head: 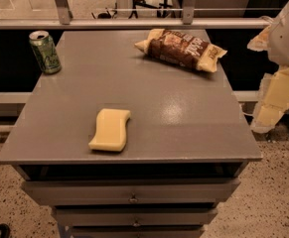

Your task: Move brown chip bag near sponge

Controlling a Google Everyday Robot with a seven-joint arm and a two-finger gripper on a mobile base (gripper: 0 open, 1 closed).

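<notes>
The brown chip bag lies on its side at the far right of the grey tabletop, dark brown in the middle with yellow-tan crimped ends. The pale-yellow sponge lies flat near the front edge, left of centre, well apart from the bag. My gripper hangs off the table's right side, beyond the edge, higher than the bag and to its right. It holds nothing that I can see.
A green soda can stands upright at the far left corner. The tabletop tops a drawer cabinet. A metal rail runs behind the table. Speckled floor lies to the right.
</notes>
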